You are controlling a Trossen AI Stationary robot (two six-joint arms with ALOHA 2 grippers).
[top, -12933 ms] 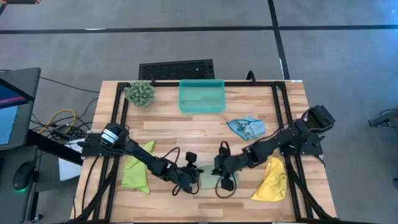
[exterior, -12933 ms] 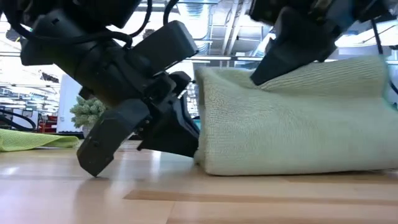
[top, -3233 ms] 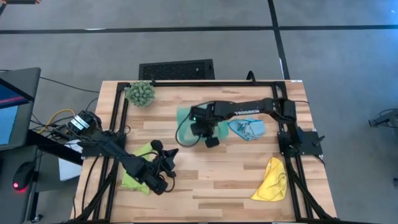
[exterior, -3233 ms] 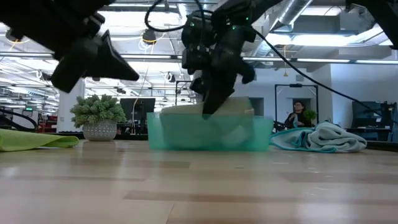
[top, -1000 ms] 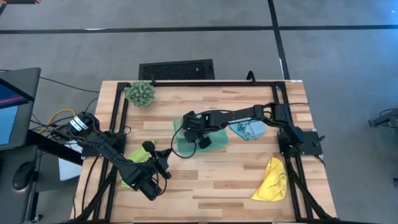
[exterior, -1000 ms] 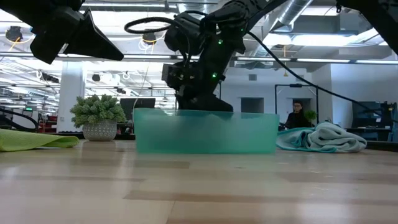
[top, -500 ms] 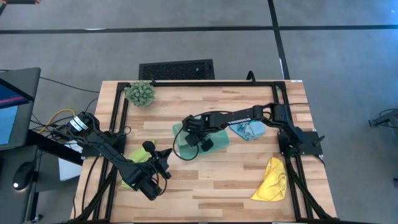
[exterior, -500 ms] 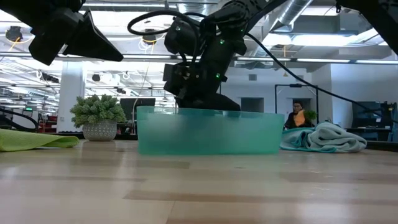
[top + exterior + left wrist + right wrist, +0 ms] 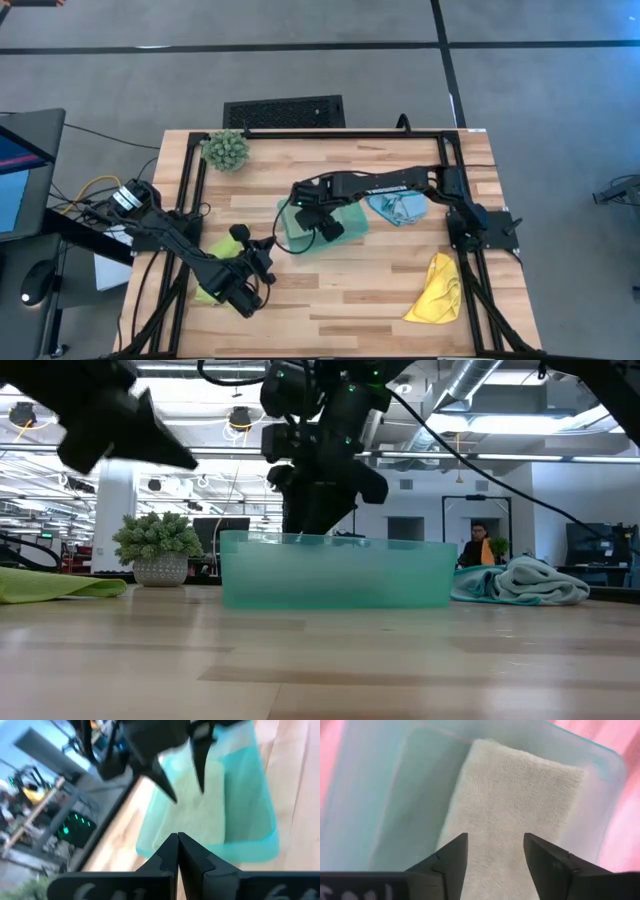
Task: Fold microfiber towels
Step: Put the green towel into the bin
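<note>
We see the right gripper (image 9: 495,851) hanging just above the teal tray (image 9: 352,231), with its two fingers (image 9: 451,855) spread wide apart and nothing between them. Directly under the gap lies the pale sage green towel (image 9: 512,815), folded into a long rectangle and resting flat on the floor of the tray, apart from the fingers. In the high view the right gripper (image 9: 314,222) is over the left part of the tray, and the right arm reaches to it across the table from the right side. In the low view the same gripper (image 9: 318,500) stands just over the rim of the tray (image 9: 400,575); the towel inside we cannot make out there through the cloudy wall.

The left gripper (image 9: 177,842) has its fingers pressed together and holds nothing. In the high view it (image 9: 262,258) is near the front left of the table (image 9: 390,290), beside the lime green towel (image 9: 208,288), which the left arm partly covers.

The light blue towel (image 9: 400,207) lies crumpled just beside the right edge of the tray. The yellow towel (image 9: 437,291) lies crumpled near the front right corner, well apart from both grippers. The plant ball (image 9: 226,150) stands at the back left corner.

In the low view a person (image 9: 481,545) stands in the room far behind the table.
</note>
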